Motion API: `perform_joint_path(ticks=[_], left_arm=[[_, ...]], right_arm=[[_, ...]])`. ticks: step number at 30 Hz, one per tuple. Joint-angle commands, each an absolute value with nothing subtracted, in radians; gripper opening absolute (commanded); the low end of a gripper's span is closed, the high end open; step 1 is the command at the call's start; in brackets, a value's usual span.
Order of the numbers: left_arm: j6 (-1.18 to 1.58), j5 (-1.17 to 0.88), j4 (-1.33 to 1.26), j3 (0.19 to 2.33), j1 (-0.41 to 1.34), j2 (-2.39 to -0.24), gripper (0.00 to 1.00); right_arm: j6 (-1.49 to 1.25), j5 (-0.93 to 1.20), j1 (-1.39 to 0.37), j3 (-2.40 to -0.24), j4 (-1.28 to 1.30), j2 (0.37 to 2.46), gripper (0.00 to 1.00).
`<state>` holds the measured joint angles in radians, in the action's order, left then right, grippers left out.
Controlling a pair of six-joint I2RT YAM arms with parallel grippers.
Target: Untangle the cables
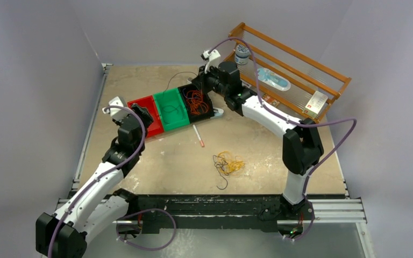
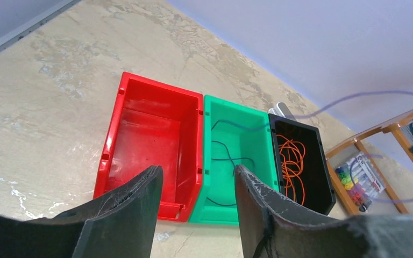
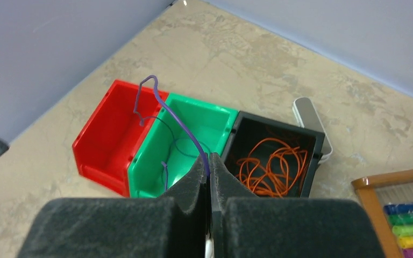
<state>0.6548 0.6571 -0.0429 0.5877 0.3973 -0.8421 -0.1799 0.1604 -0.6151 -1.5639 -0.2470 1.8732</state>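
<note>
Orange cable (image 3: 271,161) is lying coiled in the black bin (image 3: 242,128); my right gripper (image 3: 208,159) is pinching a dark cable (image 3: 177,122) trailing into the green bin (image 3: 196,107). My left gripper (image 2: 197,173) is gaping empty. Only overhead is a yellow-black tangle (image 1: 228,163) showing, near the worktop's (image 1: 156,161) near edge.

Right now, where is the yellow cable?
In the top view, the yellow cable lies on the table near its centre, just below the pen.
</note>
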Motion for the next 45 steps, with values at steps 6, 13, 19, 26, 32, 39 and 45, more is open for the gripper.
perform_joint_path(ticks=[6, 13, 19, 26, 32, 39, 45], left_arm=[[0.658, 0.646, 0.000, 0.730, 0.392, -0.978, 0.51], [0.640, 0.475, -0.035, 0.792, 0.392, -1.125, 0.51], [0.633, 0.424, -0.038, 0.812, 0.391, -1.174, 0.52], [0.626, 0.360, -0.115, 0.794, 0.392, -1.276, 0.52], [0.646, 0.318, -0.210, 0.811, 0.392, -1.438, 0.50], [0.665, 0.366, -0.185, 0.766, 0.393, -1.366, 0.49], [0.669, 0.446, -0.135, 0.711, 0.392, -1.237, 0.49]], right_arm=[[-0.124, 0.255, -0.618, -1.372, -0.239, 1.745, 0.00], [-0.157, 0.130, -0.617, -1.329, -0.152, 1.729, 0.00], [-0.172, -0.004, -0.616, -1.392, -0.094, 1.759, 0.00], [-0.167, 0.000, -0.617, -1.525, -0.048, 1.844, 0.00], [-0.166, 0.048, -0.616, -1.598, -0.041, 1.893, 0.00], [-0.142, 0.150, -0.617, -1.719, -0.058, 1.985, 0.00], [-0.180, 0.249, -0.620, -1.805, -0.097, 2.071, 0.00]])
